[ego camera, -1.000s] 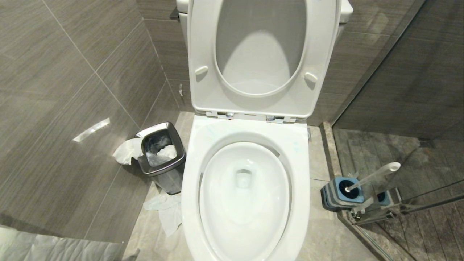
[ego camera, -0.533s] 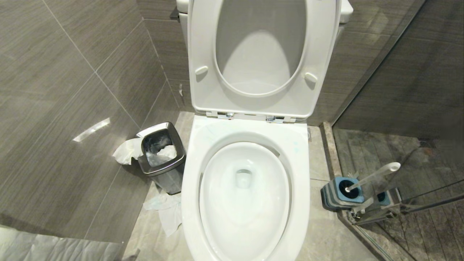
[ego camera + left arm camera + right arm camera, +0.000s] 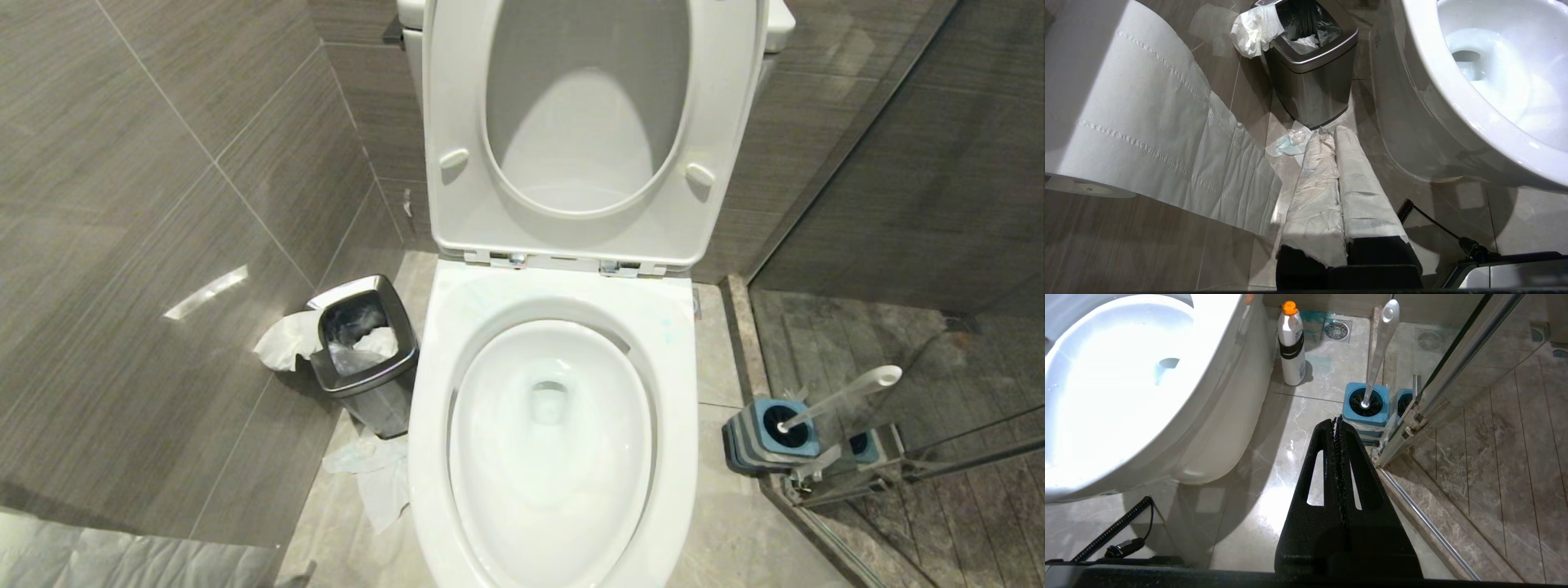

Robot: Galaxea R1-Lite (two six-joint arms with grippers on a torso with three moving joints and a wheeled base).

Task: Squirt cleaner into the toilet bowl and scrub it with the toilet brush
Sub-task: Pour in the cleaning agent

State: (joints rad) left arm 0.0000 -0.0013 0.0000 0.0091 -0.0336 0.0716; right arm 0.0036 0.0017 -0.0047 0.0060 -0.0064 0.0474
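The white toilet bowl [image 3: 429, 425] stands in the middle of the head view with its seat and lid [image 3: 457, 122] raised. Faint turquoise streaks of cleaner [image 3: 667, 327] mark the rim behind the opening. A white cleaner bottle [image 3: 1291, 343] with an orange cap stands on the floor beside the bowl [image 3: 1216, 375]. The toilet brush [image 3: 841, 396] leans in its blue-and-grey holder [image 3: 755, 441] to the right of the toilet; its handle [image 3: 1378, 355] rises just beyond my right gripper [image 3: 1336, 418], which is shut and empty. My left gripper [image 3: 1333, 130], fingers wrapped in white cloth, is shut and empty, low beside the bowl [image 3: 1437, 102].
A steel waste bin [image 3: 363, 351] with tissue hanging out stands left of the toilet, crumpled paper [image 3: 375, 482] before it. A loose toilet paper sheet [image 3: 1147, 122] hangs by the left arm. The glass shower door frame [image 3: 1453, 367] runs right of the holder. A floor drain [image 3: 1336, 330] lies beyond.
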